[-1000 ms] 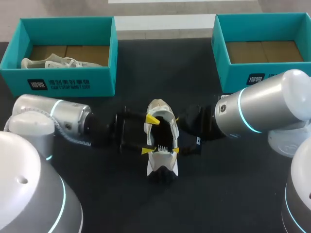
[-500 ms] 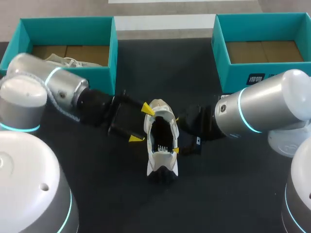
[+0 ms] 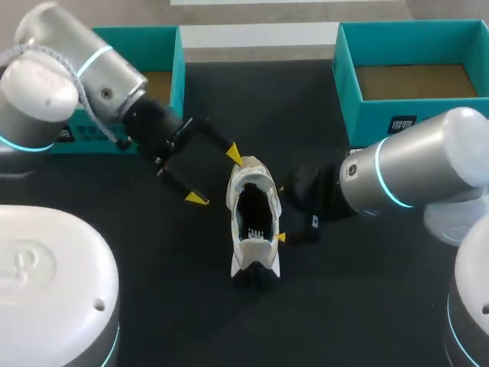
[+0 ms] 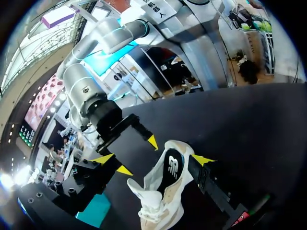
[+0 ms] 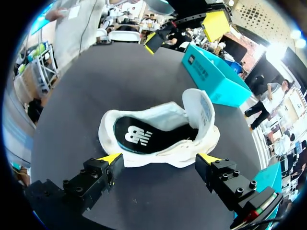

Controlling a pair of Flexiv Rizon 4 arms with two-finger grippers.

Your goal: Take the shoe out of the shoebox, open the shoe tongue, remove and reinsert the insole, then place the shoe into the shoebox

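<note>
Left pincer (image 3: pixel 215 176) has drawn back from the shoe (image 3: pixel 254 256), spread and empty. Right pincer (image 3: pixel 280 212) remains spread alongside it (insole (image 5: pixel 139 136) apparently seated). Boxing likely follows.

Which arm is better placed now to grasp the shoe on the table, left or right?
Right, probably. The right tool is open, low at the side of the shoe, which lies just ahead of its tips. The left tool is open but off beyond one end.
</note>
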